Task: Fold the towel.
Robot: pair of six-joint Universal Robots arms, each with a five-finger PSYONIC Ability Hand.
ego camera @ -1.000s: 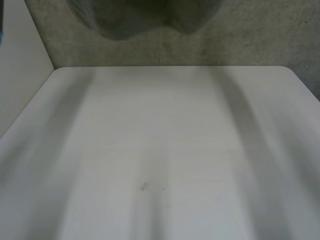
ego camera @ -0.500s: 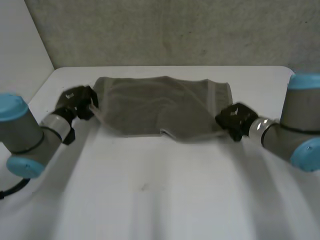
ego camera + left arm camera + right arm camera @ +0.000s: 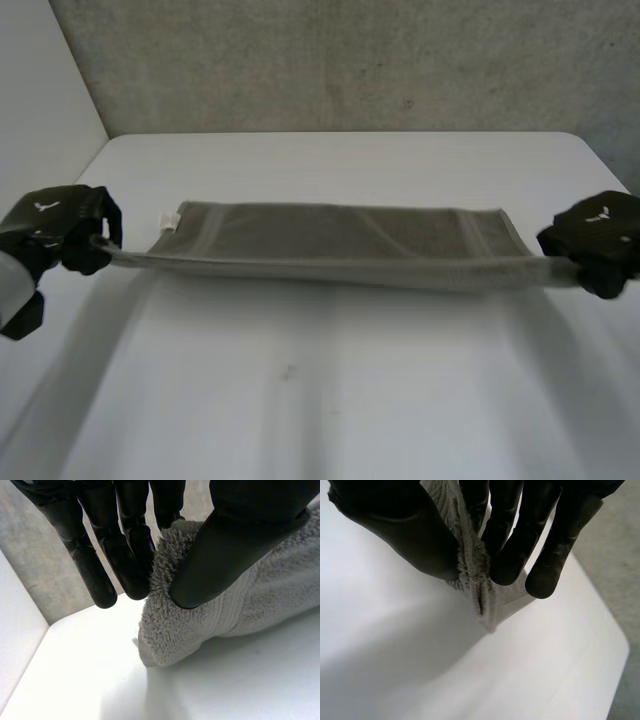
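Note:
A grey-brown towel (image 3: 340,243) hangs stretched flat between my two hands, just above the white table (image 3: 330,390). My left hand (image 3: 62,228) pinches its left end; in the left wrist view the thumb (image 3: 225,555) presses the towel (image 3: 200,620) against the fingers (image 3: 120,545). My right hand (image 3: 600,240) holds the right end. Seen from the right wrist, thumb (image 3: 405,535) and fingers (image 3: 520,540) squeeze a bunched corner of the towel (image 3: 475,575). A small white label (image 3: 168,221) shows at the towel's far left corner.
A rough grey wall (image 3: 340,60) stands behind the table's far edge. The table's rounded far right corner (image 3: 580,140) lies near my right hand. A pale wall panel (image 3: 40,110) rises at the left.
One second ago the table lay bare under a blur. Half a second ago the towel sat further back, crumpled; now both hands have drawn nearer and apart, pulling it taut.

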